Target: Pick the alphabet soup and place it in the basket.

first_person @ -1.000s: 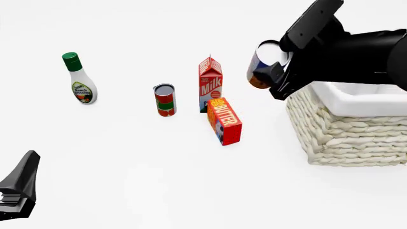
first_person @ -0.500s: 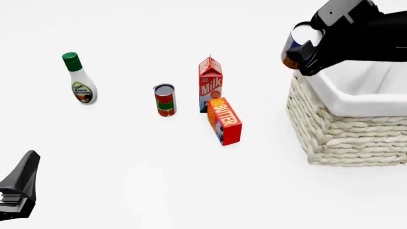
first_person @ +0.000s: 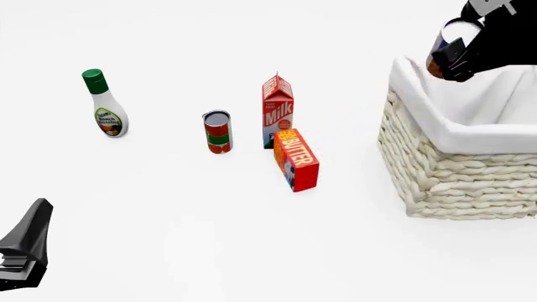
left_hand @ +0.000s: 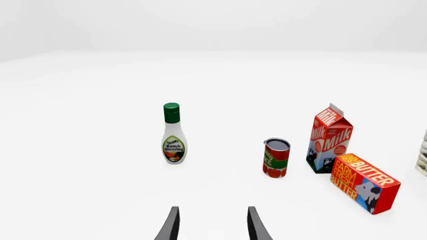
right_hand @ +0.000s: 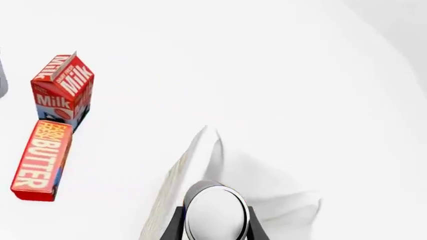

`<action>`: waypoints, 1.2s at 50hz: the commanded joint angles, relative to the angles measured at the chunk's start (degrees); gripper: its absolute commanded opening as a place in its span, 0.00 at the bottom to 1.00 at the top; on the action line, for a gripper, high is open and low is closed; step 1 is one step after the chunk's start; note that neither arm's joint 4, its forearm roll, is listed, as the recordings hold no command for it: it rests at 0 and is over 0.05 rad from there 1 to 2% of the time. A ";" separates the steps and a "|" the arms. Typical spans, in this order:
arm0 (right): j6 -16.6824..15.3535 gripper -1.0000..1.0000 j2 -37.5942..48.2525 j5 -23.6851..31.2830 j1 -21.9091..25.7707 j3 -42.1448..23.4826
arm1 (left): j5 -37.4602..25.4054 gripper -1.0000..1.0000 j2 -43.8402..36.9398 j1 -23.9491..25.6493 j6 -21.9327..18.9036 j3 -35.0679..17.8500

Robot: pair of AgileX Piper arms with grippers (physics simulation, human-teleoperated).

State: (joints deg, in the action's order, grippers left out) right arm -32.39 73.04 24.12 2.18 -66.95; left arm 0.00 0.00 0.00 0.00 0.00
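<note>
The right gripper (first_person: pixel 457 53), clamped on the alphabet soup (first_person: pixel 442 47), has carried it rightward and up. The can now hangs over the basket (first_person: pixel 436 170) opening instead of beside its far-left corner

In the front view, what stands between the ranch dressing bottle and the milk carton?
Only the red-and-green can stands between the ranch dressing bottle and the milk carton, nearer the carton. The front view shows this.
</note>
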 commanded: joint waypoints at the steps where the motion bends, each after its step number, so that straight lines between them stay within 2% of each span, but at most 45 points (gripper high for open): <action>1: 1.82 0.00 -0.93 -0.48 -4.78 0.49 | 0.00 1.00 0.00 0.00 0.00 0.00; 14: 2.19 0.00 1.04 -3.36 -9.41 1.62 | 0.00 1.00 0.00 0.00 0.00 0.00; 23: 2.51 0.00 5.77 -6.29 -12.23 0.58 | 0.00 1.00 0.00 0.00 0.00 0.00; 33: 2.70 0.00 8.85 -7.92 -13.41 -0.16 | 0.00 1.00 0.00 0.00 0.00 0.00; 36: 2.77 0.00 9.10 -6.40 -13.50 -1.78 | 0.00 1.00 0.00 0.00 0.00 0.00; 38: 2.64 0.00 9.46 -8.36 -13.59 -0.21 | 0.00 1.00 0.00 0.00 0.00 0.00; 50: 2.71 0.00 10.78 -11.40 -12.84 3.25 | 0.00 1.00 0.00 0.00 0.00 0.00; 52: 2.69 0.00 10.87 -9.96 -12.94 1.83 | 0.00 1.00 0.00 0.00 0.00 0.00; 60: 2.40 0.00 12.46 -12.76 -13.04 4.01 | 0.00 1.00 0.00 0.00 0.00 0.00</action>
State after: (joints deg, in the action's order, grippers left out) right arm -31.19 84.26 13.37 -10.76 -63.82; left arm 0.00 0.00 0.00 0.00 0.00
